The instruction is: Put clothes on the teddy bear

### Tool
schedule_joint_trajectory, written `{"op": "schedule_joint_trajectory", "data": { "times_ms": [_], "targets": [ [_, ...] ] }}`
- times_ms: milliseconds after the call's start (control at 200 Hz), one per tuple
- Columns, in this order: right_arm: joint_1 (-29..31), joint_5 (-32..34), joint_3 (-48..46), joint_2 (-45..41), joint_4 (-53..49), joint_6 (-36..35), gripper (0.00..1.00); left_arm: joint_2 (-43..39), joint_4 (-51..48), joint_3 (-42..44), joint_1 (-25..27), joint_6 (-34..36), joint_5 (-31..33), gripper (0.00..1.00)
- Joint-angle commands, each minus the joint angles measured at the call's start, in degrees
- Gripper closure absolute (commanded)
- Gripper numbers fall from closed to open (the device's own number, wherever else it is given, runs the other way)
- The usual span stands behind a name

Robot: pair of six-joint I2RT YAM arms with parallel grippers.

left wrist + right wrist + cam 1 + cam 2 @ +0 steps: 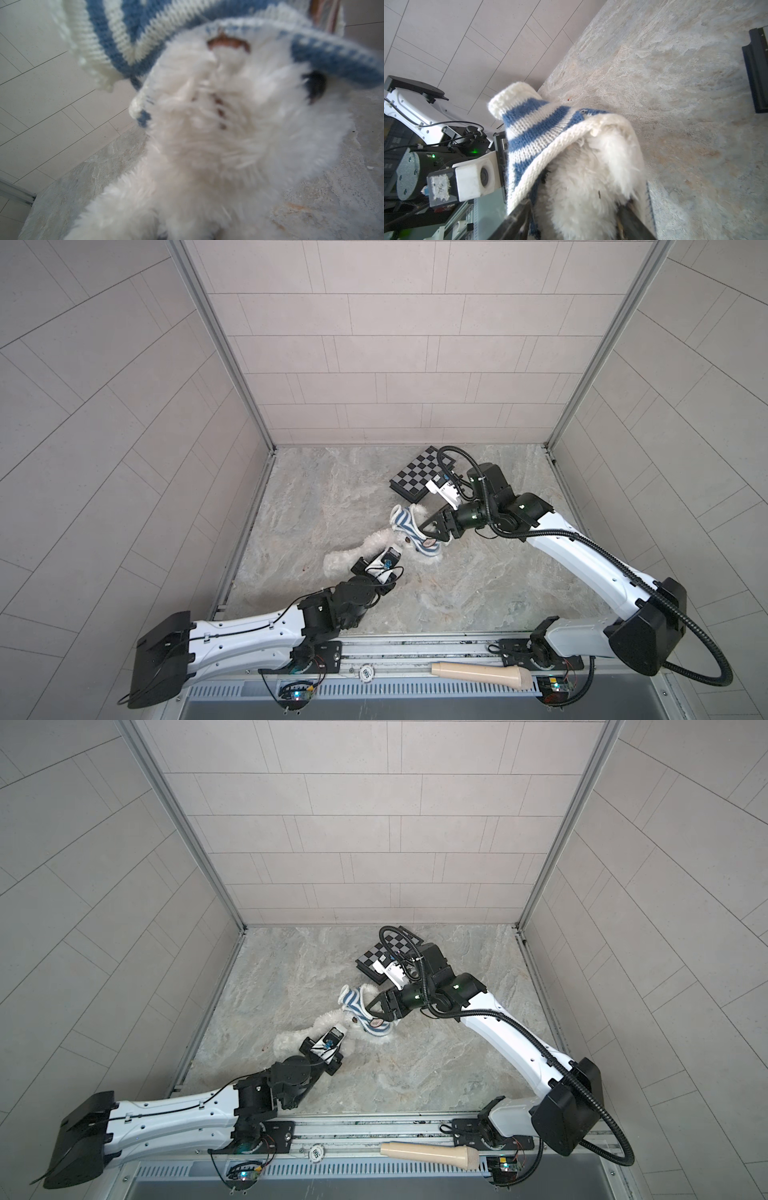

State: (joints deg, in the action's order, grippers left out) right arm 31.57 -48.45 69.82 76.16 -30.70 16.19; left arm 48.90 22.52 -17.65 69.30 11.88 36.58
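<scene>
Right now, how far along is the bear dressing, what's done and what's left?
Done: the striped sweater sits over the head of the teddy bear. In hand: the left gripper is shut in the fur of its body, and the right gripper seems spread inside the hem. Left: torso and limbs are bare, so the sweater must come down and the arms find sleeves.

The teddy bear (376, 543) is white, the sweater (401, 520) striped blue and white; the board (417, 472) is checkered black and grey.
</scene>
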Motion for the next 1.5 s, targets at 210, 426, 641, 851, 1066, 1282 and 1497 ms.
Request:
{"op": "schedule_joint_trajectory", "data": {
  "times_ms": [210,426,641,851,1066,1282,1497],
  "targets": [
    [-2.39,-2.44,-1.75,-0.03,2.2,1.67,0.26,0.42,4.28,-1.15,0.54,-0.27,1.05,1.0],
    [-2.59,-1.95,-1.94,0.52,1.95,0.96,0.39,0.75,4.35,-1.29,0.57,-0.28,1.17,1.0],
    [-1.22,-5.43,-2.09,1.86,3.66,1.89,0.47,1.28,3.99,-1.52,0.56,-0.71,1.66,1.0],
    [1.39,-6.2,0.13,2.51,-2.29,-3.05,0.64,2.63,4.21,-2.1,0.57,-1.31,1.86,1.0],
    [2.23,-5.09,2.08,0.55,-6.47,-6.89,0.81,1.98,3.6,-1.95,0.59,-2.55,2.0,1.0],
    [2.27,-5.17,1.98,-1.21,-5.28,-7.88,0.96,2.16,2.99,-2.09,0.58,-3.66,2.17,1.0],
    [2.15,0.21,0.77,-5.86,-3.17,-9.77,1.0,2.19,-6.12,-5.98,-1.24,-10.45,-8.58,0.51]
  ]
}}
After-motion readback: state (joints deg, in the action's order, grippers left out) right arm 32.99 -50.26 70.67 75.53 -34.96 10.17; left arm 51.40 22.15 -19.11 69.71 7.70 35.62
